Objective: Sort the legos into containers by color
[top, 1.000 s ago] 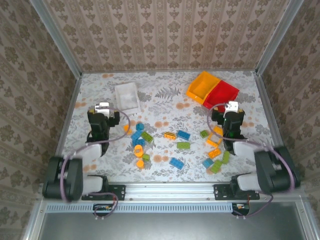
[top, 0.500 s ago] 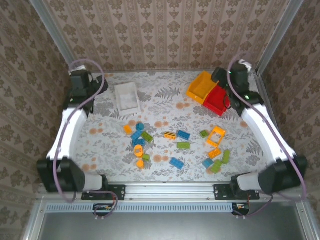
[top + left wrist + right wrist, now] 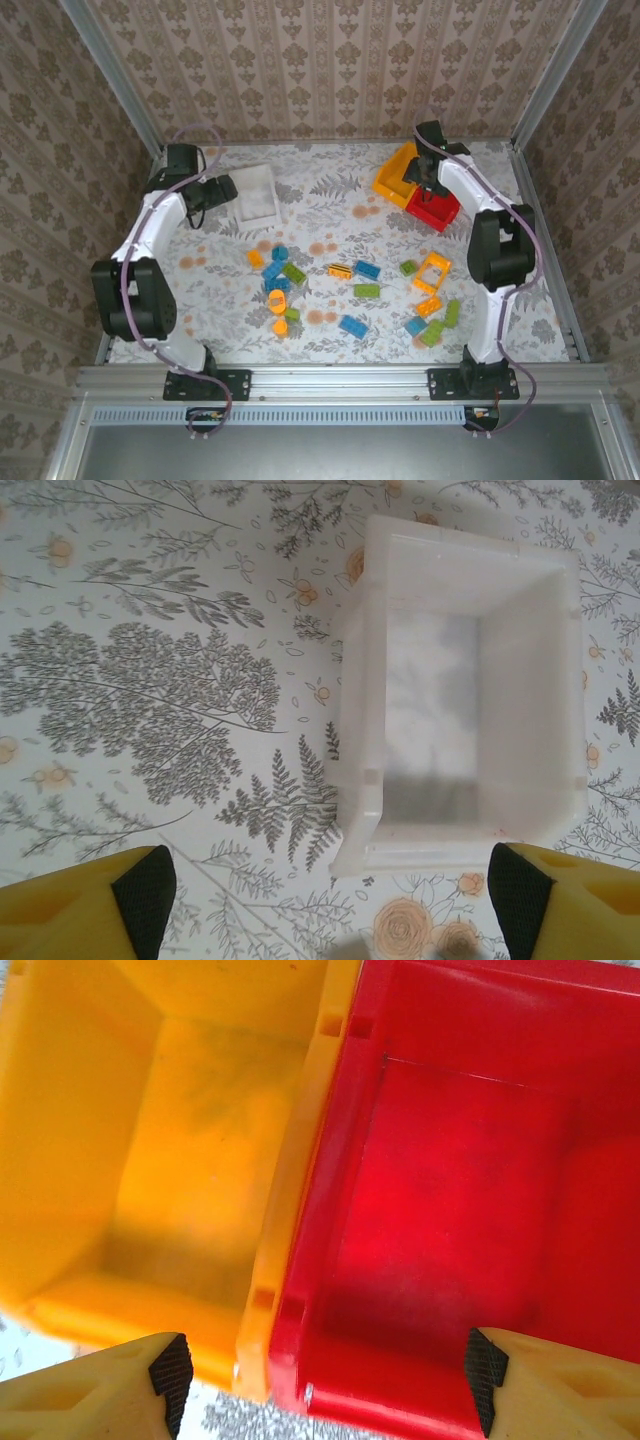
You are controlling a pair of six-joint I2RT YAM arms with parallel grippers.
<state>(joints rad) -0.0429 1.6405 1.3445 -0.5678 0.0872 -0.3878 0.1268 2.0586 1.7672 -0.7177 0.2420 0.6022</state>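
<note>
The legos, small green, blue (image 3: 366,269) and orange (image 3: 432,270) bricks, lie scattered across the middle of the table. The white bin (image 3: 255,193) stands at the back left and is empty (image 3: 470,700). My left gripper (image 3: 220,188) hovers just left of it, open (image 3: 330,910), with the bin's near corner in front of the jaws. The yellow-orange bin (image 3: 402,170) and the red bin (image 3: 440,195) stand side by side at the back right, both empty. My right gripper (image 3: 426,182) is open (image 3: 328,1385) above their adjoining walls, yellow bin (image 3: 150,1160) left, red bin (image 3: 470,1190) right.
Patterned walls and metal rails (image 3: 540,240) close in the table on three sides. Floral tablecloth (image 3: 150,680) lies bare left of the white bin. The bricks form a left cluster (image 3: 280,285) and a right cluster (image 3: 430,315).
Both arms have swung from beside the white and red bins to the back of the table, then inward over the bins. Both pairs of jaws have narrowed somewhat.
</note>
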